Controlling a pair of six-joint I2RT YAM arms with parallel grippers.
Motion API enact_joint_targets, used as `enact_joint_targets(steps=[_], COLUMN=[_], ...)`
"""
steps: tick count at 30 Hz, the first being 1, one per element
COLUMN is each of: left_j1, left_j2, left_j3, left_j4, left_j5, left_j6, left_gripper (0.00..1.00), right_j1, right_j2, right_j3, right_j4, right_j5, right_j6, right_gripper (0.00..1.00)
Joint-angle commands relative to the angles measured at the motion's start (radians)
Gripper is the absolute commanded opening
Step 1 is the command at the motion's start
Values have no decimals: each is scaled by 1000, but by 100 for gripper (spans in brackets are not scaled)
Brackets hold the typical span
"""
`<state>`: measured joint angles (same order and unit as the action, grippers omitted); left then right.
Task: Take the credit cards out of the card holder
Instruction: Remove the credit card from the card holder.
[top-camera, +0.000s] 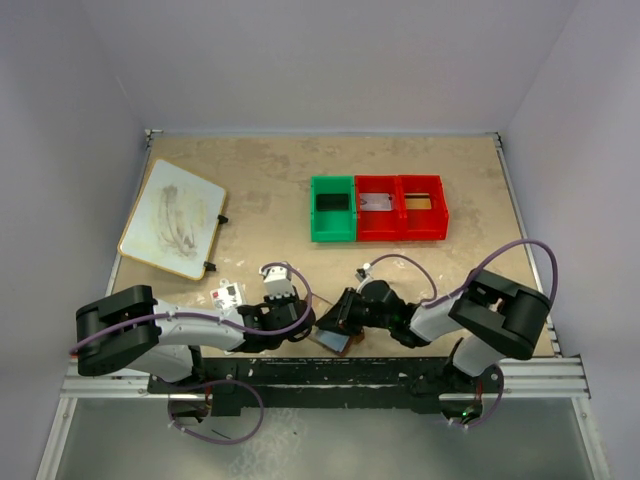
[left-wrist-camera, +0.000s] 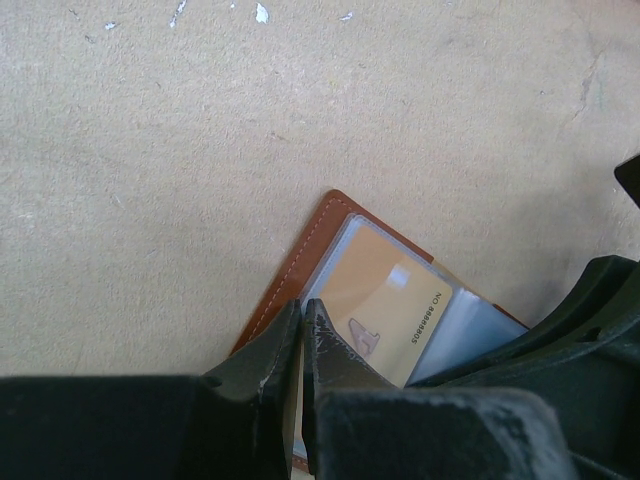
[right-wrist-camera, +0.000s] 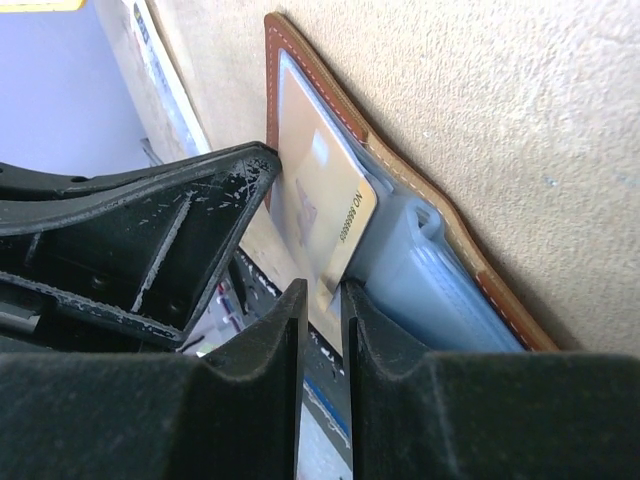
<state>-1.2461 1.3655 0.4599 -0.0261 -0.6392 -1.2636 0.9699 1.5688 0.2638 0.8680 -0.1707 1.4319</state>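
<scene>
Left fingers (left-wrist-camera: 268, 372) are closed on the near edge of the card holder (left-wrist-camera: 288, 272). Right fingers (right-wrist-camera: 372, 340) straddle the golden card (right-wrist-camera: 318, 200), which juts from the pocket between both pairs. Draw it slowly, straight along the pocket, with the left pinning the holder against the desk (left-wrist-camera: 180, 150).

Top camera sat high above the near side; we looked steeply down over the whole table (top-camera: 270, 190). We had both wrist cameras very near the surface, facing from opposite sides, both sharing the open card holder (left-wrist-camera: 287, 268) and golden card (left-wrist-camera: 385, 305).
</scene>
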Motion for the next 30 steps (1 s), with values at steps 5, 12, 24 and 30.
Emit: enact_joint_targets(steps=[5,12,24,30], left_j1=[-44,-58,-72,-72], left_j2=[32,21,-10,-13], left_j3=[-32,-29,-20,-10], left_j4=[-101,-108,-131,-159], left_j5=[168,169,148,123], left_j6=[-1,-5,-6,-7], left_gripper=[0,0,0,0], right_j1=[-14,-14,-8,15], right_j2=[4,65,7,41], right_j3=[37,51,303,326], right_j4=[144,248,-403,-447], right_j5=[127,88,215,157], right_j6=[18,16,-241,-384], right_gripper=[23,20,18,24])
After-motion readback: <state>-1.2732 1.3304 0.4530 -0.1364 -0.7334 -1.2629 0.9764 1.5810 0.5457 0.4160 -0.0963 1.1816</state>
